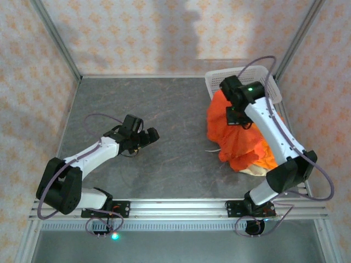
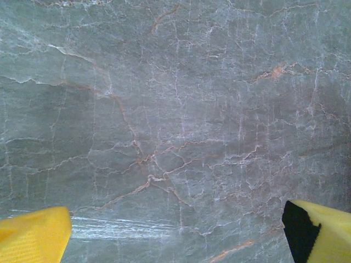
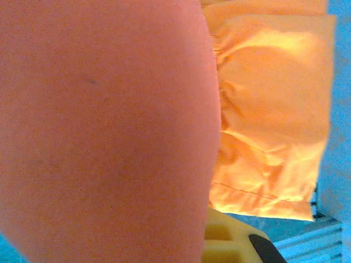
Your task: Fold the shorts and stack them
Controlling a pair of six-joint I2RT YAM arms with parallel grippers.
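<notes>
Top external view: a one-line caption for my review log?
Right gripper holds up orange shorts by the basket; left gripper hovers open over the table.

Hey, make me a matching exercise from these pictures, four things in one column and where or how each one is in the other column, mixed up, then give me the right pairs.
Column one:
1. left gripper
2. right gripper
3. white mesh basket
4. beige shorts

Column two:
A. at the far right corner of the table
B. open above bare table
C. peeking out from under the orange shorts, on the side nearest the arm bases
D. shut on orange shorts

Pairs: 1-B, 2-D, 3-A, 4-C.
</notes>
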